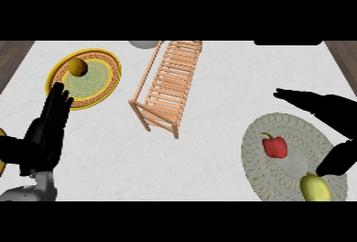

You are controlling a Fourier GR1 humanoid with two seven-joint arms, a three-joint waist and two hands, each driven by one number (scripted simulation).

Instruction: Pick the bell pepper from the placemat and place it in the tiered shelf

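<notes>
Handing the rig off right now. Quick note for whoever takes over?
Left hand: open, resting at the view's left edge, holds nothing.
Right hand: open over the right side of the placemat, apart from the bell pepper.
Bell pepper lies on the placemat, beside a yellow-green fruit. The tiered shelf is left of the placemat, further back.
Done: nothing, pepper not yet grasped.
Left: grasp, lift, carry to the shelf, place.

Bare desk (209,160) lies open between the tiered shelf (171,75) and the placemat (268,176). On the placemat a yellow-green fruit (315,188) sits near the bell pepper (275,147), crowding its near side.
</notes>
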